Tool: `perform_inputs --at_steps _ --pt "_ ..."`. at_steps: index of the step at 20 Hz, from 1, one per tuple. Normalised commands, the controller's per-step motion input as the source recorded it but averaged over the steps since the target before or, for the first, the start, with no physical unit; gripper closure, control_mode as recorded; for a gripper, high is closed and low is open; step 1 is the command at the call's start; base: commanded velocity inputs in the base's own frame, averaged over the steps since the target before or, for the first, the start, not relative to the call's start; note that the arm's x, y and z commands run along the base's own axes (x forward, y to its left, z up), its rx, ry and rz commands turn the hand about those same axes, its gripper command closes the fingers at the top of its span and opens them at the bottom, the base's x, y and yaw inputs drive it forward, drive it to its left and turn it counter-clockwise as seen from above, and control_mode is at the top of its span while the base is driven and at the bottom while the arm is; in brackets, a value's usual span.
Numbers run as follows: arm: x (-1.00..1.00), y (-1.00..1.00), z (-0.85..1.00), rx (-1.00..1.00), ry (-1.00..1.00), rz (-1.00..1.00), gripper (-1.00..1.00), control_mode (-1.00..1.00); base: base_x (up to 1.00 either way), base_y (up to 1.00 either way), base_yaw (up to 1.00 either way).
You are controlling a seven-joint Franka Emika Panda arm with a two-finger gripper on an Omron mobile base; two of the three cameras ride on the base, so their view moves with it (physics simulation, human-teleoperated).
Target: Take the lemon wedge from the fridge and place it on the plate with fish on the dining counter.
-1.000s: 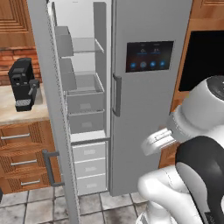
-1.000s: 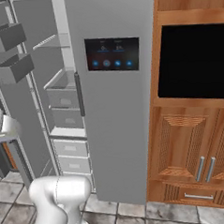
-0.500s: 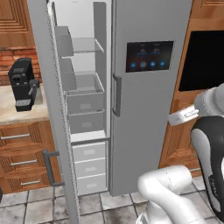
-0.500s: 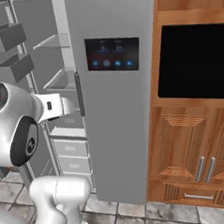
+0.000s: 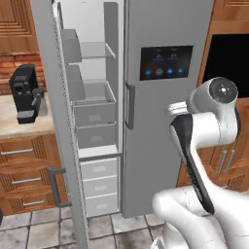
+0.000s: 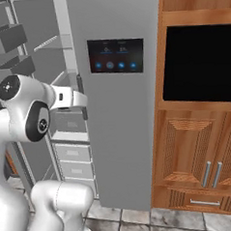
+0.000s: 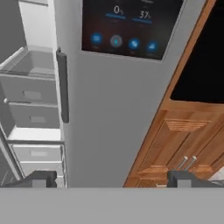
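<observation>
Fridge (image 5: pixel 165 121): we see its left door (image 5: pixel 51 121) swung open and its right door shut, with the dark touchscreen (image 5: pixel 166 62) on the shut one.
Interior: we make out pale shelves and drawers (image 5: pixel 95 112) left of the shut door; the far left side is cut off behind the open door.
Lemon wedge: we cannot find it among the shelves; they look bare, but parts are hidden.
Gripper (image 7: pixel 111 179): its two dark tips stand spread wide apart, pinching nothing, facing the shut door below the touchscreen.
Handle (image 7: pixel 62 87): a vertical dark bar, left of the gripper's line of sight.
Oven (image 6: pixel 200 64): black, wood-framed, just right of the fridge; its right edge is cut off.
Coffee machine (image 5: pixel 26 95): black, left of the open door.
</observation>
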Motion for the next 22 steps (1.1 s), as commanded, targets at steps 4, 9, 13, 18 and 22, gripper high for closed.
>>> perform_inputs --at_steps 4,9,13,18,22 --pt "0.54 0.11 0.00 0.15 0.00 -0.15 -1.00 -1.00 0.00 0.00 0.00" --pt "0.49 -0.04 0.00 0.28 0.13 0.27 -1.00 -1.00 0.00 0.00 0.00" --pt "0.51 0.22 -0.09 0.19 0.23 0.20 -1.00 -1.00 0.00 0.00 0.00" --pt "0.79 0.56 -0.33 -0.06 0.02 0.02 -1.00 -1.00 0.00 0.00 0.00" --pt "0.86 0.71 -0.54 -0.13 0.00 0.00 -1.00 -1.00 0.00 0.00 0.00"
